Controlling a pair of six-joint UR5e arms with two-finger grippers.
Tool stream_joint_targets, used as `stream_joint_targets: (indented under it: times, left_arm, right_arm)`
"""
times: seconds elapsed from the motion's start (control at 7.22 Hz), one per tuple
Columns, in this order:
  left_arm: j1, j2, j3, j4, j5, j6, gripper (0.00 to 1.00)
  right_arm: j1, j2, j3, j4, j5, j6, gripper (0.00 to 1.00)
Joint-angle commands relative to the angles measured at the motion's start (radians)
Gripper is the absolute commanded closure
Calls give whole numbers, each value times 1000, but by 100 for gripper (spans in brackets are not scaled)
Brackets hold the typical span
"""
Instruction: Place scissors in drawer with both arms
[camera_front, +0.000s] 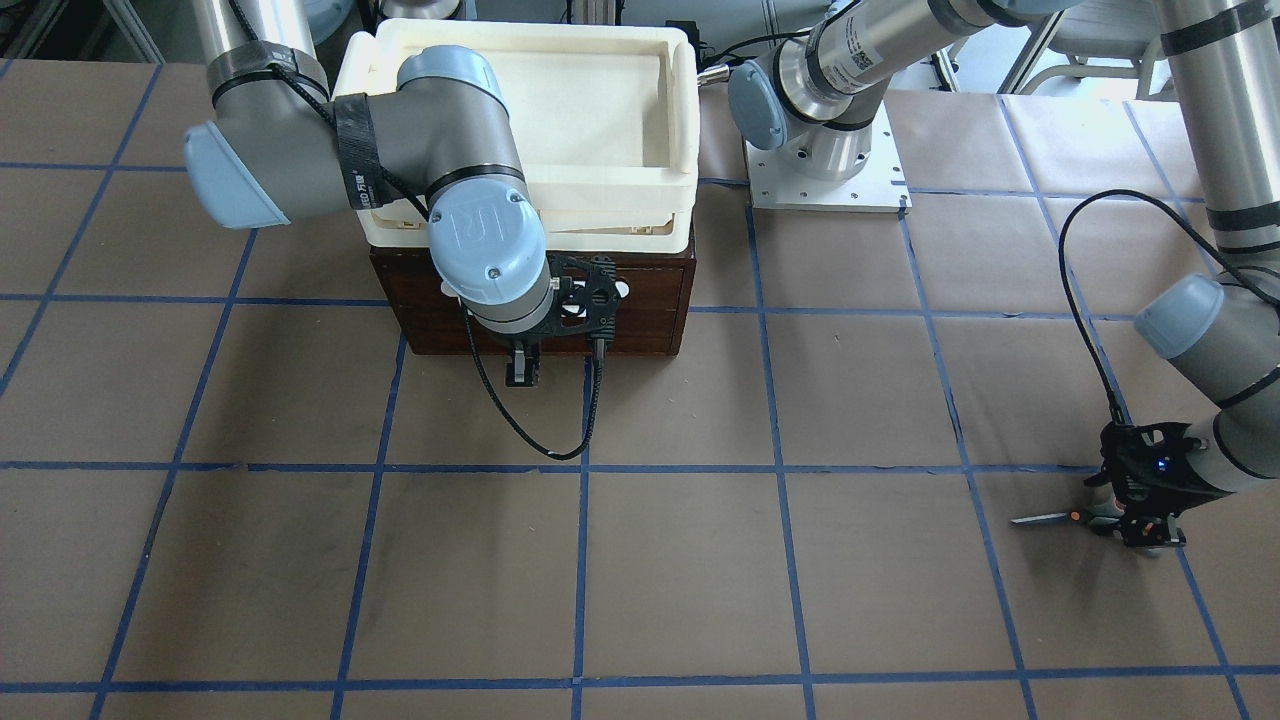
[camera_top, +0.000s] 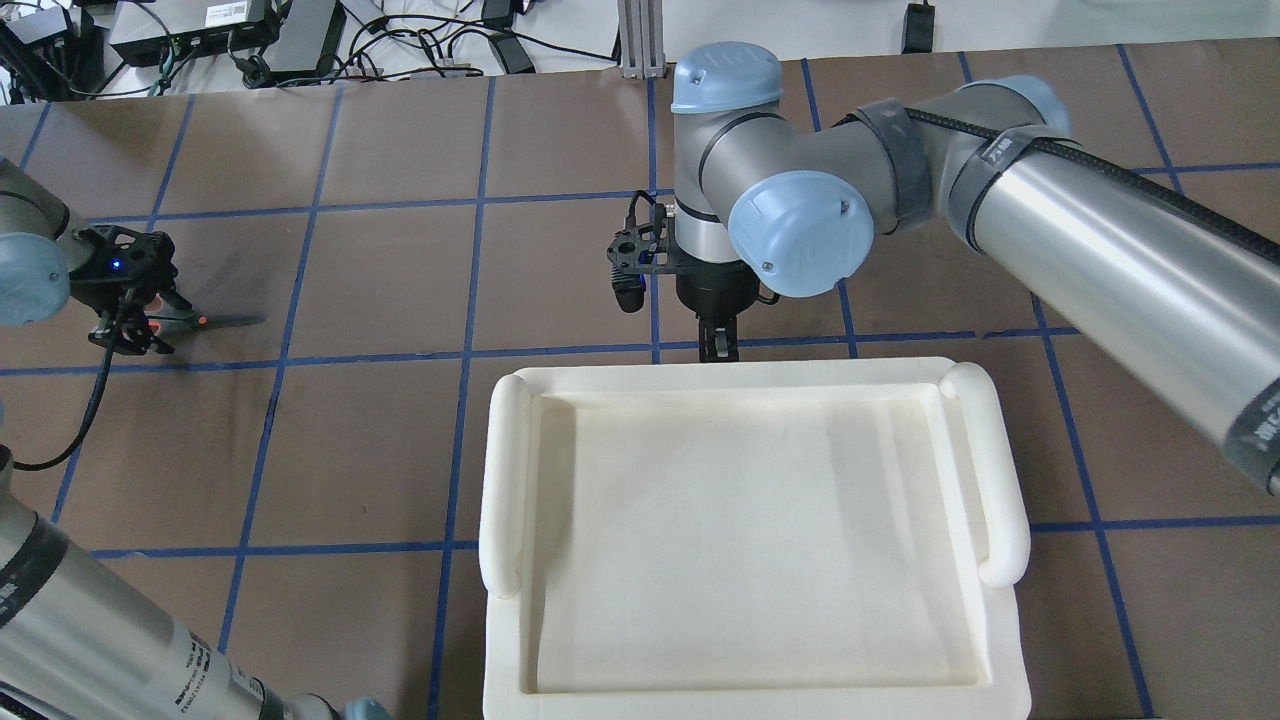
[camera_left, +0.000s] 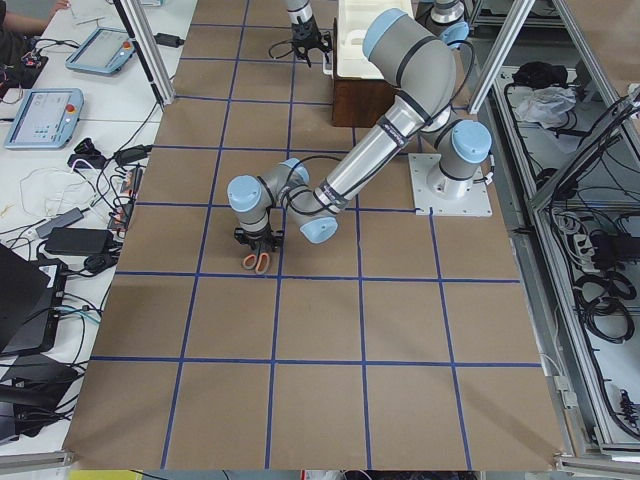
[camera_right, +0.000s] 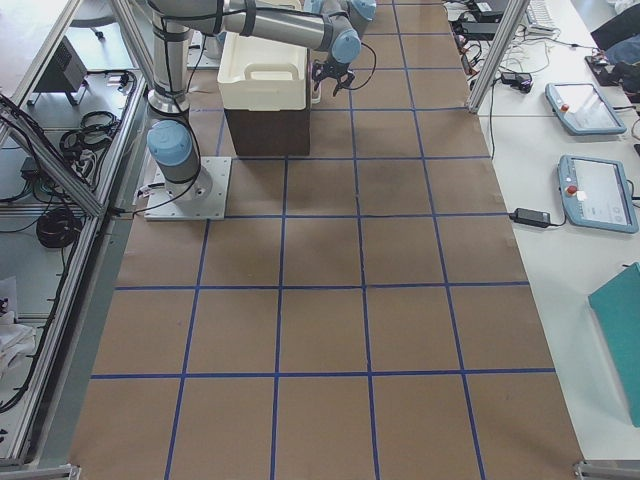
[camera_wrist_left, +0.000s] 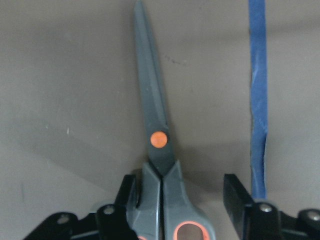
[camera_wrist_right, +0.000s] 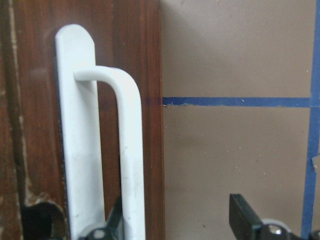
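The job has only just begun. The scissors (camera_wrist_left: 160, 150) lie flat on the table (camera_front: 680, 560), way over on the robot's left side and well apart from the drawer (camera_front: 650, 300). Their blades are closed and point away from the left pincer (camera_wrist_left: 183, 189), with a blue tape line (camera_wrist_left: 257, 100) just beside them.

The left pincer is low over the grey handles and its two fingers are spread wide. One finger sits right beside a handle and the other stands off with a gap (so nothing is being squeezed yet). The scissors have not been picked up.

The drawer is in the dark brown box under the cream tray (camera_top: 505, 470). It looks shut, with its front flat against the box. The right pincer (camera_top: 718, 342) is at the white handle (camera_wrist_right: 80, 125). Its fingers are wide apart too, with the handle bar close to one finger, and it does not grip the bar.

So nothing is done yet. What is left, it seems, is to close on the scissors and lift them, pull the drawer open, carry the scissors across the table and put them inside.
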Motion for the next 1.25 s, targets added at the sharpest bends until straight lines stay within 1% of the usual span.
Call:
stream_joint_targets:
  times: [0.0,0.28,0.42,0.55,0.69,0.83,1.11]
  left_arm:
    - [1,-3,0,1,1,4,41]
    - [1,-5,0,1,1,6,48]
    - [1,-3,0,1,0,6,56]
    - [1,-2,0,1,0,7,73]
    - [1,1,0,1,0,7,87]
    - [1,3,2,1,0,7,91]
    - [1,5,0,1,0,9,92]
  right_arm:
    - [0,1,-3,-4,-4,-2,40]
    - [0,4,-10,-21,-10,-4,41]
    - [0,4,-12,-44,-10,-4,41]
    - [-2,12,-15,-65,-10,-5,40]
    - [-2,18,-24,-72,-10,-4,40]
    - [-6,32,-48,-72,-10,-5,39]
    - [-8,81,-107,-72,-8,-4,39]
